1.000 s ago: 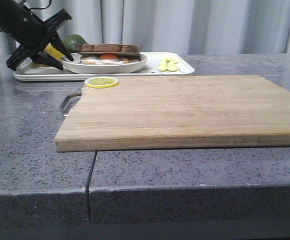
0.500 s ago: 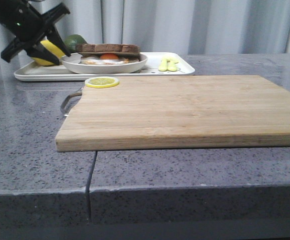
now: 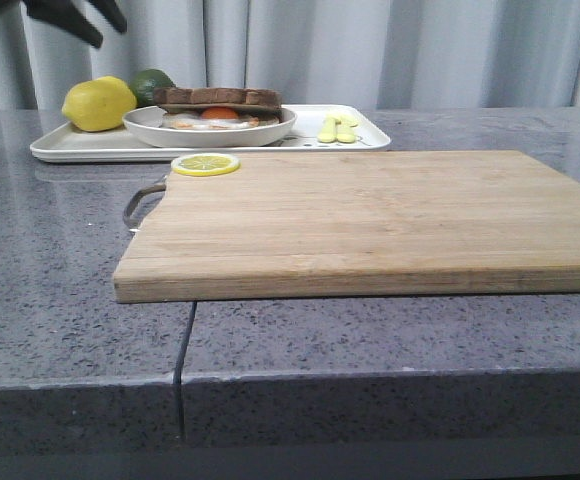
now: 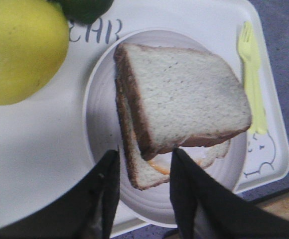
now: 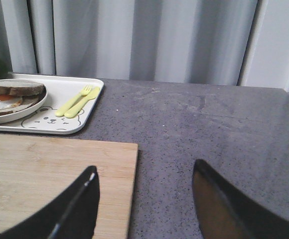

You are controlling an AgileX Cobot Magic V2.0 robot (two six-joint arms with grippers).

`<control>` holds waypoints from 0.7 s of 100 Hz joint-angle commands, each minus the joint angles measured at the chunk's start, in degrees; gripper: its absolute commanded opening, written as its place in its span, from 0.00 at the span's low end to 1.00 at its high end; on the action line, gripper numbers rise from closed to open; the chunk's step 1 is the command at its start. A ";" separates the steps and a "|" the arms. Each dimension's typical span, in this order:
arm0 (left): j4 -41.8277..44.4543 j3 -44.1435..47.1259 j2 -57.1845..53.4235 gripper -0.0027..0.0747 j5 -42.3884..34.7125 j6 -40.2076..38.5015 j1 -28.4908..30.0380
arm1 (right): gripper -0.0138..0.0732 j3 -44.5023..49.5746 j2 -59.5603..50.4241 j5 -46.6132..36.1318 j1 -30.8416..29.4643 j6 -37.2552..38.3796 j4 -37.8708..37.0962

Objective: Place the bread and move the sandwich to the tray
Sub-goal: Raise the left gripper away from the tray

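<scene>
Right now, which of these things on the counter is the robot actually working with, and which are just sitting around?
Part of the job:
- sandwich with egg on its plate
- tray beneath the plate
- left gripper, open above the sandwich

Just lying about:
- lemon
- avocado
- lemon slice
- cutting board
- yellow fork and spoon

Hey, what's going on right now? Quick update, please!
Left gripper open above the sandwich, holding nothing. Right gripper open, idle. Sandwich plated on the tray. Nothing in the way.

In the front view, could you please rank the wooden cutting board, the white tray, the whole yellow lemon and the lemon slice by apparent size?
1. Wooden cutting board, though nearest the camera.
2. White tray.
3. Whole yellow lemon.
4. Lemon slice.
</scene>
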 commanded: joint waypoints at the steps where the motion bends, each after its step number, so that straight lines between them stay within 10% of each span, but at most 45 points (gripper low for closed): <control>1: -1.80 -2.57 -6.34 0.33 -1.07 -0.49 -0.06 | 0.65 -1.60 0.01 -4.69 -0.31 -0.12 0.07; 70: 15.24 6.64 -30.52 0.33 -0.79 3.30 -7.29 | 0.65 -1.60 0.01 -4.58 -0.31 -0.12 0.07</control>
